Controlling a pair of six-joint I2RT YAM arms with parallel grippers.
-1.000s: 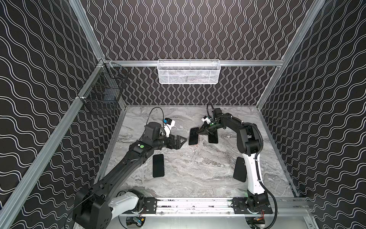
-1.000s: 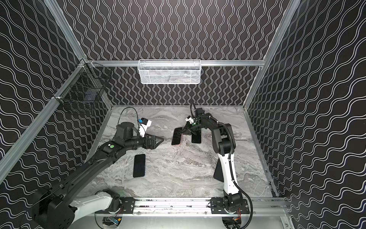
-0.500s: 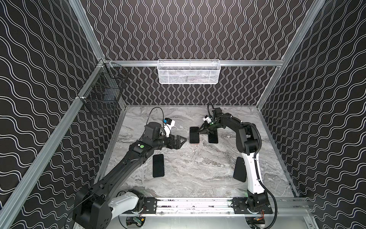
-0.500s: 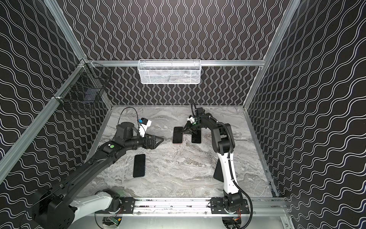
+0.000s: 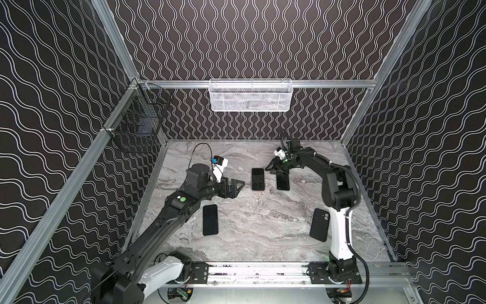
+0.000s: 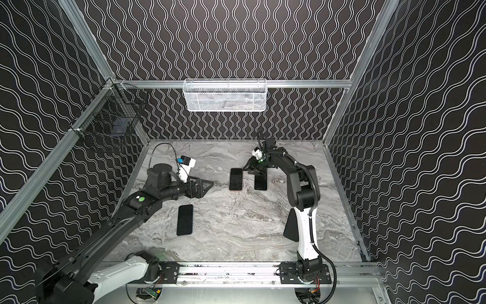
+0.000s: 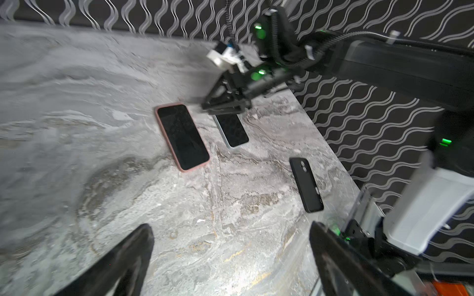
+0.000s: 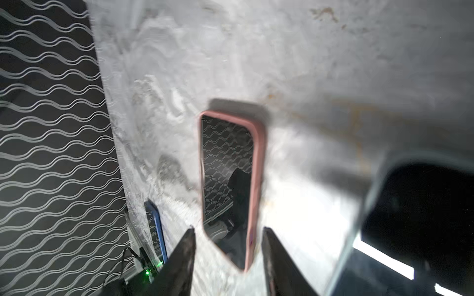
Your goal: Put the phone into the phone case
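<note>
The phone [image 5: 257, 179] lies flat, screen up, in the middle of the far table, seated in a pink phone case whose rim [image 8: 257, 179] frames it. In both top views my right gripper [image 5: 272, 169] hovers low just behind the phone's far right corner. The right wrist view shows its fingers [image 8: 274, 261] apart on either side of the phone's near end, with gaps and no contact. To the left of the phone my left gripper [image 5: 235, 187] stands wide open and empty, above bare table in the left wrist view [image 7: 230, 243].
A second phone in a pale case [image 5: 283, 182] lies just right of the pink one, under my right gripper. A blue-edged phone [image 5: 210, 219] lies beside my left forearm. A black case [image 5: 319, 225] lies by the right arm's column. Baskets [image 5: 251, 94] hang on the walls.
My right gripper has opened and let go of the pink-cased phone, which went from tilted to lying flat. The left arm has drawn back slightly.
</note>
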